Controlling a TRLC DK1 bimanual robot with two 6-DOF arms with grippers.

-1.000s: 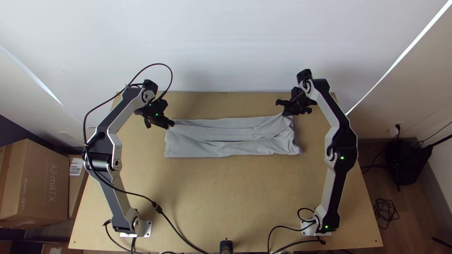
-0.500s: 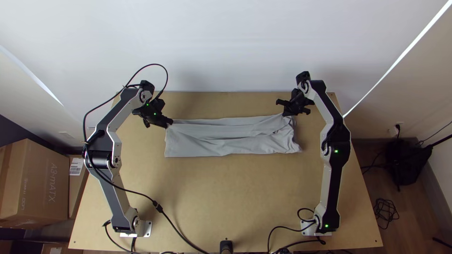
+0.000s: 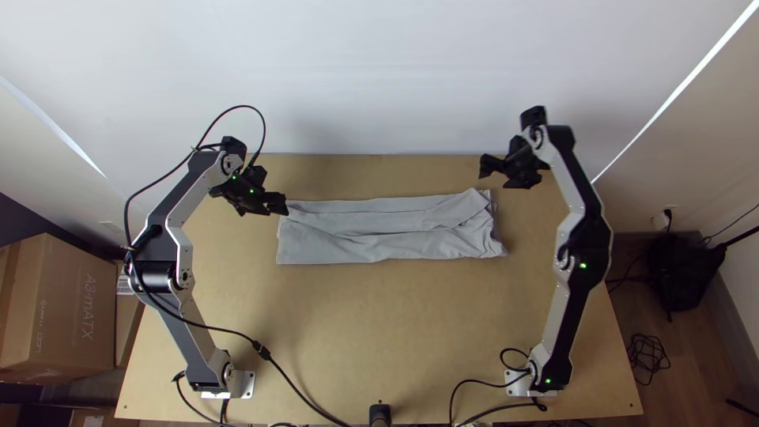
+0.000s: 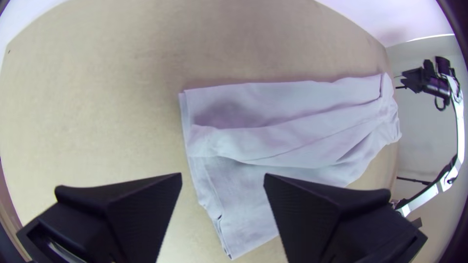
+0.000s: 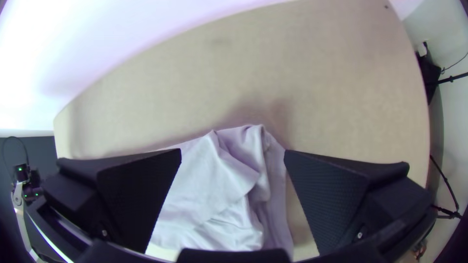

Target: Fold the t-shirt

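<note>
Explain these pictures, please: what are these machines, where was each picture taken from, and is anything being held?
These are two robot arms, the left arm and the right arm, at a wooden table. The top view looks down from high over the table's near edge; each wrist view comes from a camera on that arm. On the table lies a grey T-shirt, in a long, wrinkled strip. The left gripper and right gripper, each with two wide black fingers, are open near its far corners, holding nothing.

A grey oblong cloth t-shirt (image 3: 379,245) is lying far back on a light rectangular wooden table (image 3: 379,324); a brown rectangular cardboard box (image 3: 75,304) is standing left of it.
</note>
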